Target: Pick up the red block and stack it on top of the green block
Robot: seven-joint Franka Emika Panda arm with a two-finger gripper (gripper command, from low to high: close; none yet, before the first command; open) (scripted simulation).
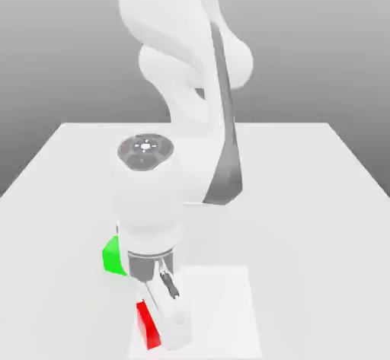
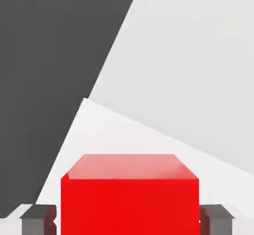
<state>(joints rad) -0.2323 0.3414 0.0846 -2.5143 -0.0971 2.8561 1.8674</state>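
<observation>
The red block (image 1: 147, 326) sits near the table's front edge, seen tilted in the exterior view. My gripper (image 1: 156, 334) is down around it. In the hand view the red block (image 2: 130, 199) lies between my two dark fingertips (image 2: 37, 219), which don't press against its two sides, so the gripper (image 2: 128, 220) is still open around it. The green block (image 1: 113, 256) rests on the table just beyond the red one, toward the exterior view's left. My hand hides part of it.
The white table (image 1: 305, 199) stretches wide to the exterior view's right and back. A lighter square patch (image 1: 225, 305) lies under the hand. The table's front edge is close to the red block, and the hand view shows dark floor (image 2: 44, 55) past an edge.
</observation>
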